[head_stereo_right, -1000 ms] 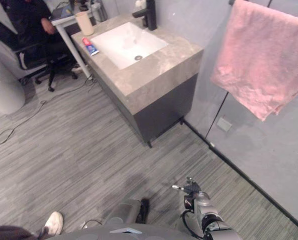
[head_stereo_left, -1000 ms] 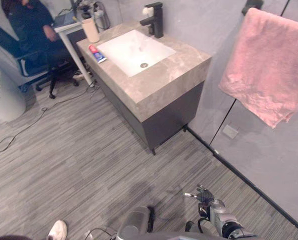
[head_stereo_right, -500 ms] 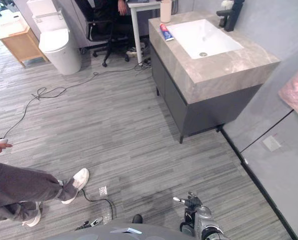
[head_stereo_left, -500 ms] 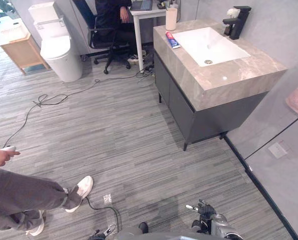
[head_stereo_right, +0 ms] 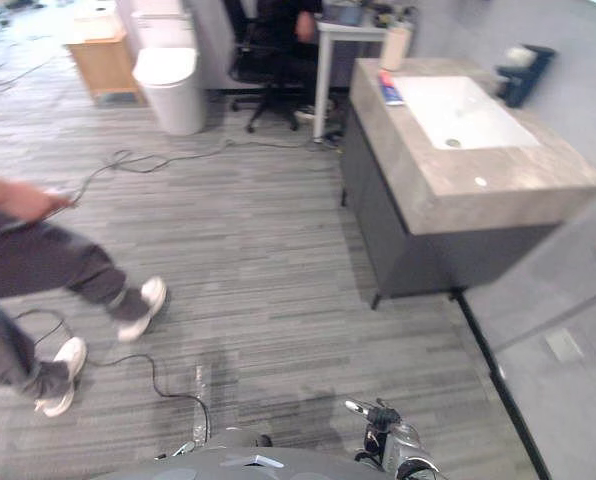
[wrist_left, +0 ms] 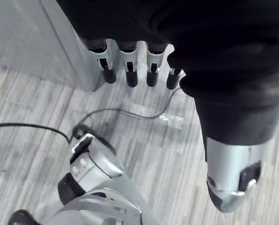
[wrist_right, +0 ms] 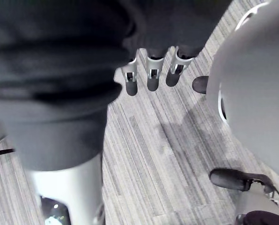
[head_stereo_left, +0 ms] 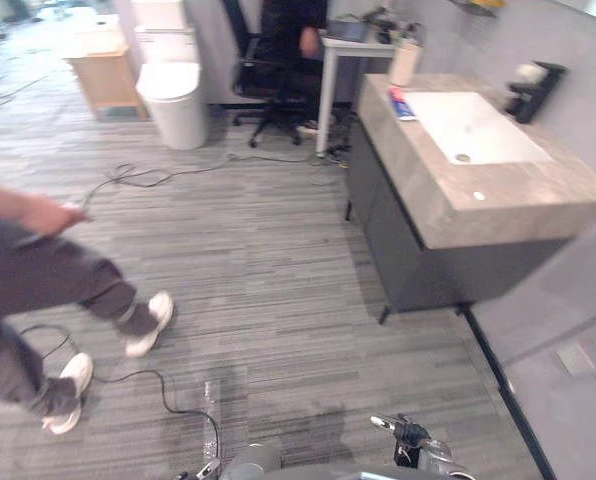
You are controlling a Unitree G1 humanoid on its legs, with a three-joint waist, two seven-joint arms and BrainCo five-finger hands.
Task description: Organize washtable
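Observation:
The washtable (head_stereo_left: 508,205) stands at the right, a stone top on a dark cabinet with a white sink (head_stereo_left: 475,127) set in it. A red-and-blue toothpaste tube (head_stereo_left: 399,103) lies on its far left edge. Beyond the tube stands a beige cup (head_stereo_left: 406,63), and a black faucet (head_stereo_left: 534,86) rises behind the sink. My right hand (head_stereo_left: 410,438) hangs low over the floor, far from the table, its fingers (wrist_right: 151,76) straight and holding nothing. In the left wrist view my left hand (wrist_left: 129,70) also hangs open and empty over the floor.
A person (head_stereo_left: 38,270) strides across the floor at the left, over loose cables (head_stereo_left: 128,180). A toilet (head_stereo_left: 173,88) and a wooden cabinet (head_stereo_left: 103,72) stand at the back. Another person sits on an office chair (head_stereo_left: 278,60) at a white desk (head_stereo_left: 353,45).
The camera has kept turning left, so the washtable now sits further right and the pink towel has almost left the picture. The walking person has stepped further in from the left.

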